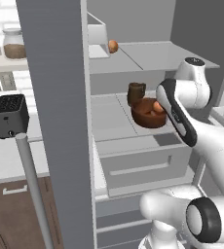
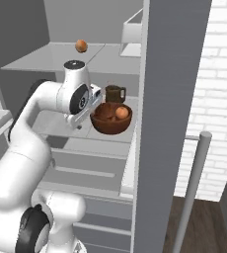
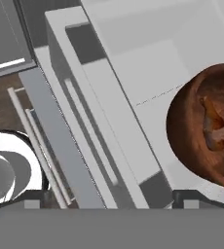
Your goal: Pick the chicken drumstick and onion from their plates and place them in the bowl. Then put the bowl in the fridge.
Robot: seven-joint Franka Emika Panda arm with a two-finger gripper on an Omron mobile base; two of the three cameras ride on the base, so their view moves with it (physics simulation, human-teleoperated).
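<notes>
The dark reddish-brown bowl [image 1: 145, 119] [image 2: 110, 123] [image 3: 192, 131] sits on a middle shelf [image 1: 109, 119] inside the open fridge. Inside it lie the round orange-tan onion [image 1: 158, 107] [image 2: 122, 112] and the lumpy drumstick [image 3: 215, 127]. My gripper [image 2: 94, 109] [image 3: 111, 204] hangs just left of the bowl's rim, open. Its fingertips [image 3: 33, 204] stand wide apart in the hand view with nothing between them, and the bowl lies off to the right of them. The plates are out of view.
A dark brown mug [image 1: 136, 92] [image 2: 114, 93] stands right behind the bowl. A small orange-brown ball [image 1: 113, 46] [image 2: 81, 46] rests on the upper shelf. Pull-out drawers [image 1: 143, 165] sit below. The open grey fridge door [image 1: 55, 121] [image 2: 167, 123] flanks the arm.
</notes>
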